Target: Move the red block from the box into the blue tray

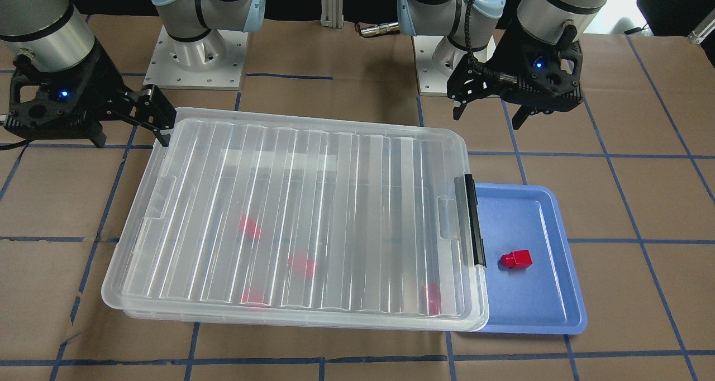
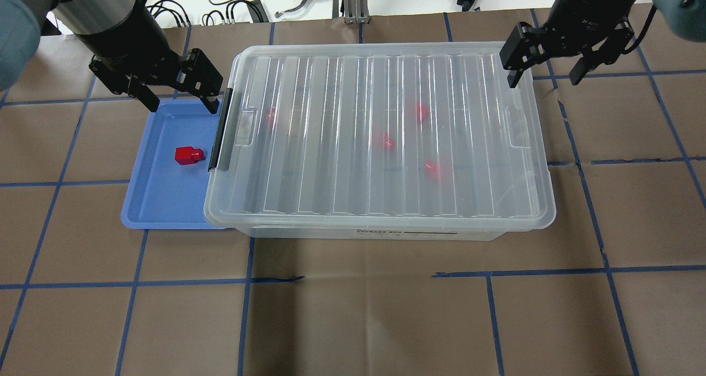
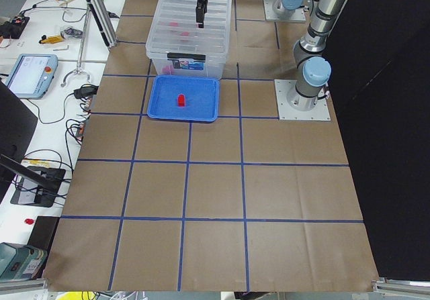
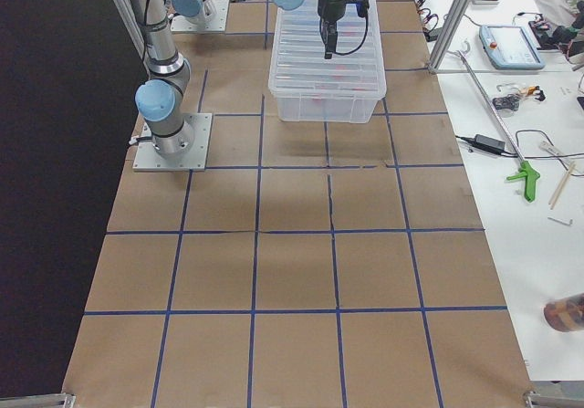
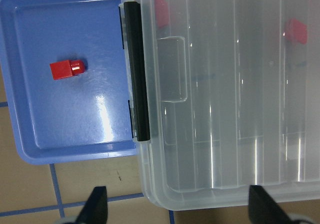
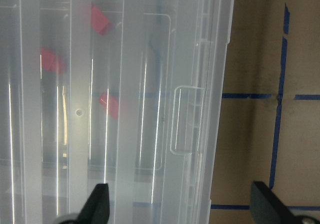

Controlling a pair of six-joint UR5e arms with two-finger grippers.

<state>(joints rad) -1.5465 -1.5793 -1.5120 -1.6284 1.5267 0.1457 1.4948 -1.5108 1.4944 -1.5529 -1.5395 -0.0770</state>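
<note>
On blue tray [image 2: 160, 199]: glossy red block [image 2: 189, 155]

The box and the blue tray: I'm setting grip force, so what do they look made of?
The box looks like clear, fairly glossy plastic: red pieces show blurred through its ribbed lid, which carries bright streaks. The blue tray seems opaque moulded plastic, smooth semi-gloss, with a soft glare patch on its floor.

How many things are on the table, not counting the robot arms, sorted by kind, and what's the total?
Blue tray: 1
Clear box: 1
Red blocks: 5, one in the tray, four blurred inside the closed box
Total: 7
</note>
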